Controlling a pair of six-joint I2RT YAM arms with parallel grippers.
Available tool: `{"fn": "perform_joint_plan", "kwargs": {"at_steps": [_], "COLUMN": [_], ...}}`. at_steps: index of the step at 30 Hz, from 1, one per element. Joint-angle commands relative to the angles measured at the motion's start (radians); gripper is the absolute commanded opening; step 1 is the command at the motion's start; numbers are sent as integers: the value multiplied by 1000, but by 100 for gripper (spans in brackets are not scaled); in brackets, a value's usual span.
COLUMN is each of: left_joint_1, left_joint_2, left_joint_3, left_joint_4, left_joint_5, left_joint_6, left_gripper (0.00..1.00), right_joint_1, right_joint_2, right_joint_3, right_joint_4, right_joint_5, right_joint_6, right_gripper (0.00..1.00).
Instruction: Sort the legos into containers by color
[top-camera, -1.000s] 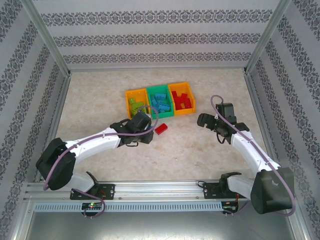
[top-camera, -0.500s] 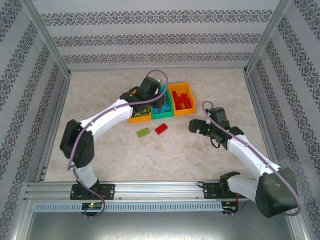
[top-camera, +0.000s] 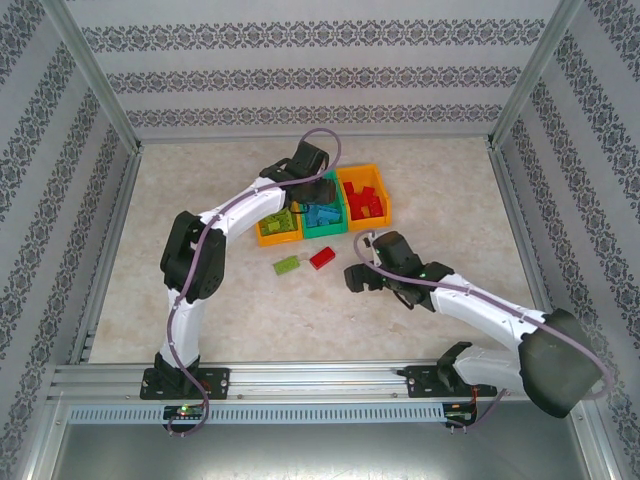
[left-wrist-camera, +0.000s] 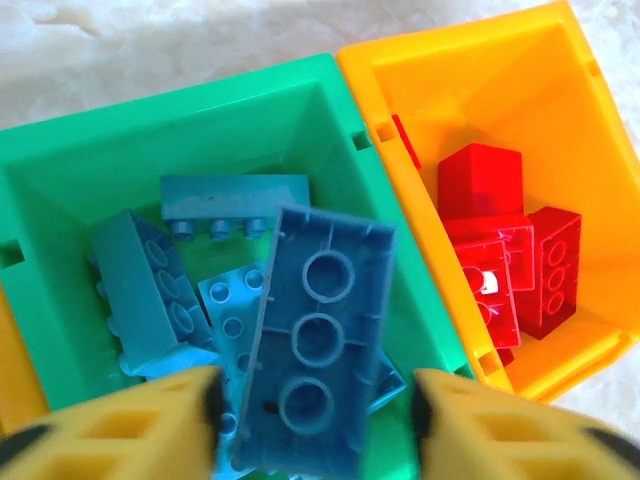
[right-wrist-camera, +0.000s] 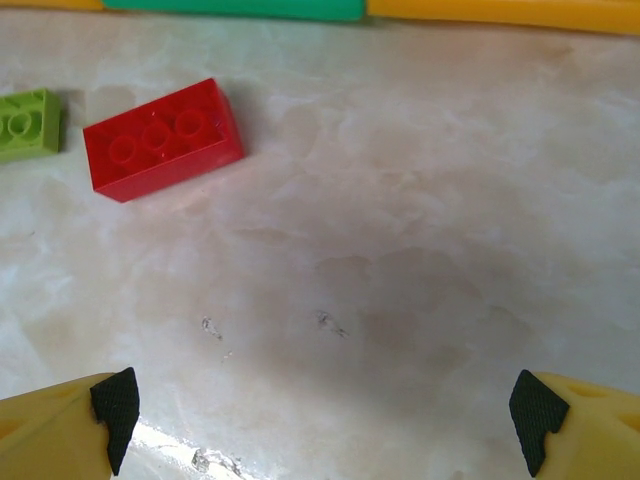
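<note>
The left gripper hangs over the green bin. Its fingers are spread, with a gap on each side of a blue lego that sits underside up over more blue ones. The orange bin touching its right wall holds red legos. The right gripper stands wide apart and empty above the table. 1 red lego and 1 lime lego lie just beside each other, nearer the table's front edge than the bins.
</note>
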Motion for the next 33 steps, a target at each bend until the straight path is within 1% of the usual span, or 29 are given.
{"fn": "perform_joint_plan", "kwargs": {"at_steps": [1,3,6,7,8,9,11,14,19,25,33], "left_joint_1": [8,8,4,0,-4,-9,-10,-11,2,43,61], "left_joint_2": [-4,-29,-100,-127,-156,-191,-250,-341,-454,-562,-648], "left_joint_3": [13,-21,-90,-115,-142,-171,-225,-326,-476,-629,-747], "left_joint_4": [-24,-17,9,19,30,39,56,79,66,73,59], "left_joint_5": [8,-6,-23,-30,-39,-47,-53,-93,-146,-153,-166], "left_joint_6": [-41,-49,-45,-41,-36,-32,-29,-28,-20,-79,-112], "left_gripper": [69,78,86,91,98,100,100,99,99,99,99], "right_joint_1": [35,52,79,87,97,105,120,143,151,149,120], "right_joint_2": [52,87,145,163,183,205,245,307,415,545,629], "right_joint_3": [9,25,61,73,85,98,127,174,251,352,405], "right_joint_4": [56,71,82,87,94,101,112,124,122,96,103], "right_joint_5": [50,48,48,46,47,44,37,30,15,3,25], "right_joint_6": [-20,-25,-36,-41,-46,-53,-64,-89,-134,-188,-198], "right_gripper": [98,98,98,98,98,98,98,98,98,98,98]}}
